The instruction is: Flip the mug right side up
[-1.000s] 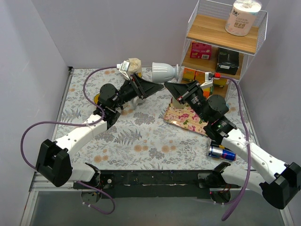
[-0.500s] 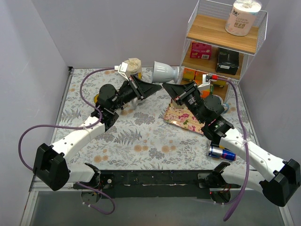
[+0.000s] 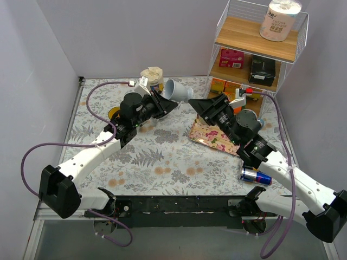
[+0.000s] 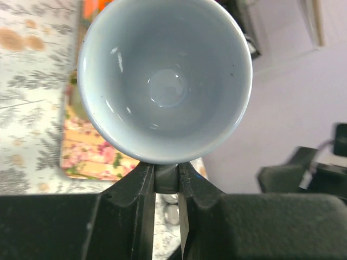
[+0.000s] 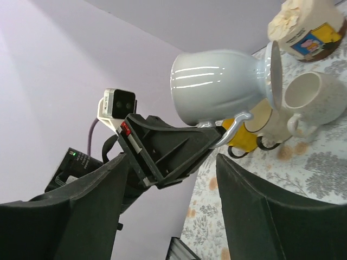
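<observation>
Left claw point(image 3: 169, 101) grips the mug point(image 3: 178, 91) by its handle, long axis near level, mouth facing back at the claw. Right claw point(image 3: 196, 104) gapes empty beside the mug.

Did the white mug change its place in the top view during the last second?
Yes. The mug, held by the left pincer, has gone left and slightly down in the picture, away from the wire shelf; the right pincer has released it.

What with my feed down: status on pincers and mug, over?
Left pincer shut on mug handle. Right pincer open, clear of it. Mug aloft, sideways, not upright. Other cups close by.
</observation>
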`<action>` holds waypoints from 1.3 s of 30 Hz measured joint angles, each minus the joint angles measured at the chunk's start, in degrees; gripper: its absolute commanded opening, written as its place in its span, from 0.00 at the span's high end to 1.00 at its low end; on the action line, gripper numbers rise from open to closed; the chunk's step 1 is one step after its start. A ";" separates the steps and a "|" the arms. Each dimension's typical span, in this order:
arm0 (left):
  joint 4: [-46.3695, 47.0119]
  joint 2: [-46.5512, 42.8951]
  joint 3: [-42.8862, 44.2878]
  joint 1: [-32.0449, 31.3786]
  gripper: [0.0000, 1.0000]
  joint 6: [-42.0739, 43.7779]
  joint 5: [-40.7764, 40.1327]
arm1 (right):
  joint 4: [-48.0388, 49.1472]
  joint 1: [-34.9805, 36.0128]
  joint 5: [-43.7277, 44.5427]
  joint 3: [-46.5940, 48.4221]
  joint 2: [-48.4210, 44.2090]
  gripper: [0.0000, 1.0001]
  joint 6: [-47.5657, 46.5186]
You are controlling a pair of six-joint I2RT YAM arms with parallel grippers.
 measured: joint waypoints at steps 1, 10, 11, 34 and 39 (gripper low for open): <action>-1.81 0.33 0.57 0.02 1.00 1.11 -1.36 | -2.16 0.00 0.81 0.57 -0.63 0.27 -0.66; -12.79 9.29 5.92 0.00 1.00 11.54 -8.87 | -23.54 0.00 11.65 6.01 -5.88 0.27 -4.63; -13.97 11.08 6.82 -0.15 1.00 12.85 -9.92 | -25.53 0.00 12.59 6.10 -6.21 0.27 -4.83; -22.38 34.77 19.78 -6.45 1.00 25.92 -28.04 | -42.29 -0.09 20.81 5.97 -11.37 0.27 -4.31; -22.53 37.40 19.93 -6.49 1.00 26.34 -30.12 | -42.73 -0.13 20.85 5.92 -11.72 0.27 -3.67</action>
